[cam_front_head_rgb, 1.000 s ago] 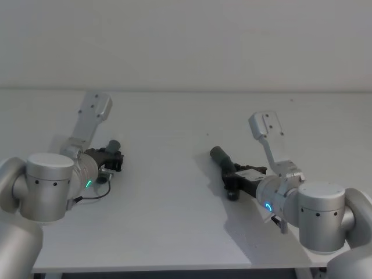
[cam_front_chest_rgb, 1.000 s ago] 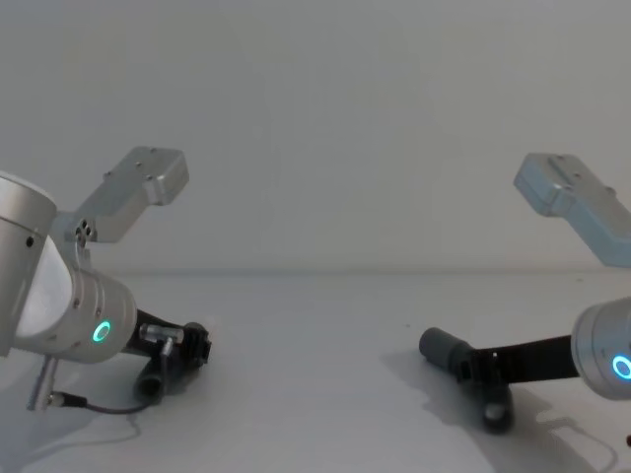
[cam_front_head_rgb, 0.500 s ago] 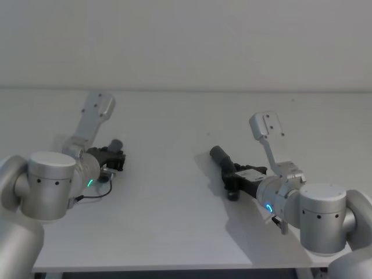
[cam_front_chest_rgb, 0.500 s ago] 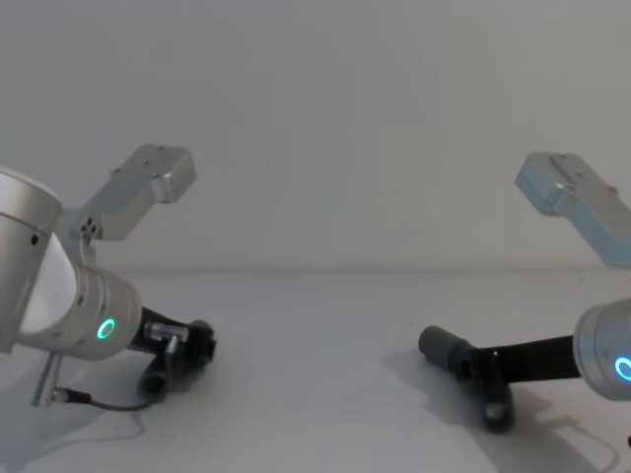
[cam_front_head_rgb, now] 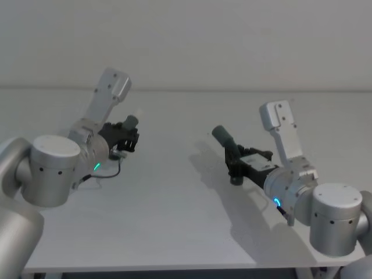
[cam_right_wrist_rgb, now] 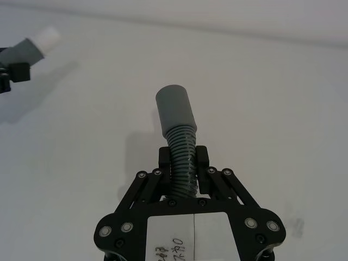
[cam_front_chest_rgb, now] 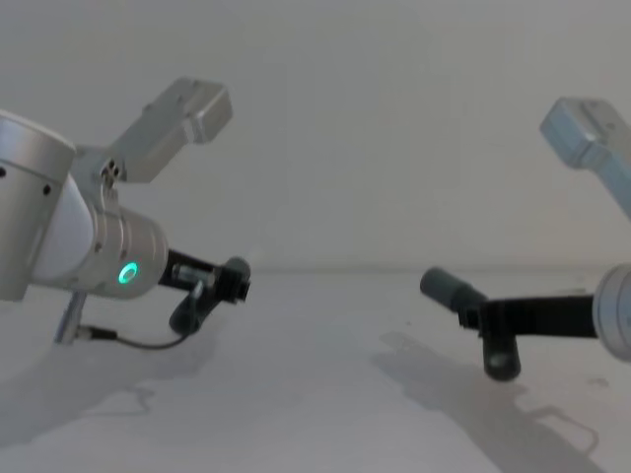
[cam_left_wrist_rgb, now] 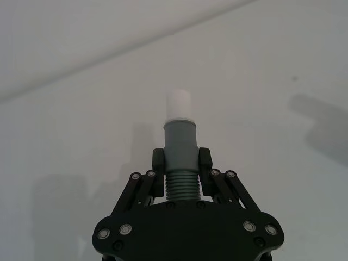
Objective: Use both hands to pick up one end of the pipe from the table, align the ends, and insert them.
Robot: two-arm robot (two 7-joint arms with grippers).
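Observation:
Both pieces of the pipe hang above the white table (cam_front_head_rgb: pixel 168 221). My left gripper (cam_front_head_rgb: pixel 129 138) (cam_left_wrist_rgb: pixel 181 159) (cam_front_chest_rgb: pixel 237 283) is shut on the ribbed part of one piece (cam_left_wrist_rgb: pixel 180 142), whose white spigot end (cam_left_wrist_rgb: pixel 178 105) points forward. My right gripper (cam_front_head_rgb: pixel 234 161) (cam_right_wrist_rgb: pixel 182 157) (cam_front_chest_rgb: pixel 475 315) is shut on the ribbed middle of the other piece (cam_front_head_rgb: pixel 221 135) (cam_right_wrist_rgb: pixel 175 111) (cam_front_chest_rgb: pixel 446 287). Its open grey cuff points up and toward the left; its bent lower end (cam_front_chest_rgb: pixel 501 360) hangs below the fingers. The two ends are well apart. The right wrist view also catches the left piece (cam_right_wrist_rgb: pixel 32 46) far off.
A thin black cable (cam_front_head_rgb: pixel 107 173) loops under the left wrist. The table's front edge (cam_front_head_rgb: pixel 145 268) runs close to the robot, and a pale wall (cam_front_head_rgb: pixel 186 40) stands behind. Open table surface lies between the two arms.
Both grippers have risen from the table with their pipe pieces. The left one moved up and toward the middle; the right one lifted its piece so that the bent end hangs free.

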